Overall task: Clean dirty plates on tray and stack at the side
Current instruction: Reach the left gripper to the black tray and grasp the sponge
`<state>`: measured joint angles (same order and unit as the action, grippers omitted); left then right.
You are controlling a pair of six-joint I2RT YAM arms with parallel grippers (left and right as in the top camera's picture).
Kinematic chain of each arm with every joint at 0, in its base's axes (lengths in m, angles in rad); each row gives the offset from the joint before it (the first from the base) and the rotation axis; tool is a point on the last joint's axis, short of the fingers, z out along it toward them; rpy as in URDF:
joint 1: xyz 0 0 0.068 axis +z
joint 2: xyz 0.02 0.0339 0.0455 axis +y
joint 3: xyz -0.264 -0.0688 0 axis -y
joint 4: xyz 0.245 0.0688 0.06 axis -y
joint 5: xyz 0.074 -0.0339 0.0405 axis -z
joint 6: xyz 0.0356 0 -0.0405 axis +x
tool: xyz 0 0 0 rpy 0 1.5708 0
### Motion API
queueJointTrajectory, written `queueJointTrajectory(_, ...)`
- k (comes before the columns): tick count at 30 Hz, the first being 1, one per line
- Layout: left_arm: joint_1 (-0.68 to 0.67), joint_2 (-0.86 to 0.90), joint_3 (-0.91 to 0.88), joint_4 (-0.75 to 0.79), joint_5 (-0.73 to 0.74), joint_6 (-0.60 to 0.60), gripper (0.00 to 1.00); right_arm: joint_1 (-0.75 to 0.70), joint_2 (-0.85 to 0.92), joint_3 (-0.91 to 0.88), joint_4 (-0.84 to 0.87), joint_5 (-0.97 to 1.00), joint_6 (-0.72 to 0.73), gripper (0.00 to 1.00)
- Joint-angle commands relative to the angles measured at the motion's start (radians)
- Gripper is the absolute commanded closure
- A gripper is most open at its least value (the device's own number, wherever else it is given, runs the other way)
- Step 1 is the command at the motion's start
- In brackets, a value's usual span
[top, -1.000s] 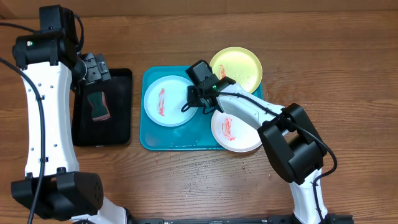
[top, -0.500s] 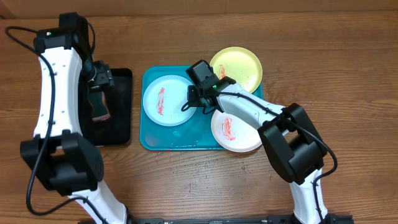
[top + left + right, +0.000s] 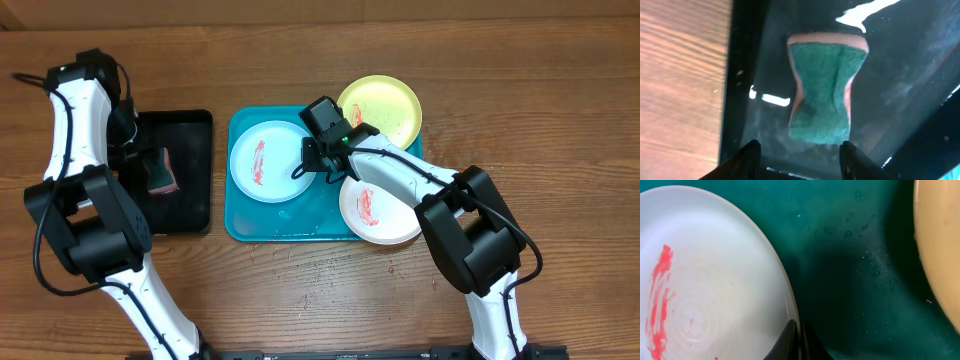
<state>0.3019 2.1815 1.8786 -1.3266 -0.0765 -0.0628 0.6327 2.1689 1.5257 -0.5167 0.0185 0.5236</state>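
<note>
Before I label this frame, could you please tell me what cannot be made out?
Overhead: left tool hidden beneath left arm.
Overhead: right arm covers part of white-pink plate.
Right wrist: frame edge crops yellow-green plate and white-pink plate.

left arm (image 3: 72, 130): white shell, black joints, black cable | right arm (image 3: 395, 178): white shell, black joints, green light | left gripper (image 3: 800, 149): black fingers
</note>
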Motion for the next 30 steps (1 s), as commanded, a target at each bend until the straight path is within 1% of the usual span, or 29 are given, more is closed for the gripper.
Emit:
queueJointTrajectory(1,-0.009,0.015,-0.002,0.013,0.052,0.056,0.50,0.001,0.005,-0.001,0.004,0.018,0.004,0.96)
queueJointTrajectory(5,-0.010,0.016,-0.005,0.033,0.050,0.063,0.54,0.001,0.005,-0.001,0.007,0.018,0.004,0.96)
queueJointTrajectory(7,-0.008,0.018,-0.005,0.045,0.047,0.063,0.58,0.001,0.005,-0.001,0.006,0.018,0.004,0.96)
queueJointTrajectory(8,-0.006,0.018,-0.005,0.051,0.039,0.063,0.62,0.001,0.005,-0.001,0.005,0.018,0.004,0.96)
queueJointTrajectory(9,-0.004,0.018,-0.007,0.060,0.031,0.063,0.63,0.001,0.005,-0.001,0.003,0.018,0.004,0.96)
queueJointTrajectory(15,-0.008,0.018,-0.040,0.102,0.029,0.072,0.62,0.001,0.005,-0.001,0.008,0.018,0.004,0.96)
queueJointTrajectory(18,-0.010,0.018,-0.080,0.130,0.029,0.075,0.61,0.001,0.005,-0.001,0.008,0.018,0.004,0.96)
queueJointTrajectory(25,-0.011,0.018,-0.216,0.254,0.051,0.071,0.63,0.001,0.005,-0.001,0.011,0.019,0.004,0.96)
queueJointTrajectory(26,-0.011,0.018,-0.232,0.266,0.051,0.070,0.65,0.001,0.005,-0.001,0.011,0.018,0.004,0.96)
queueJointTrajectory(27,-0.011,0.018,-0.242,0.274,0.049,0.070,0.69,0.001,0.005,-0.001,0.011,0.018,0.004,0.96)
queueJointTrajectory(30,-0.011,0.018,-0.253,0.283,0.048,0.070,0.92,0.001,0.005,-0.001,0.011,0.019,0.004,0.96)
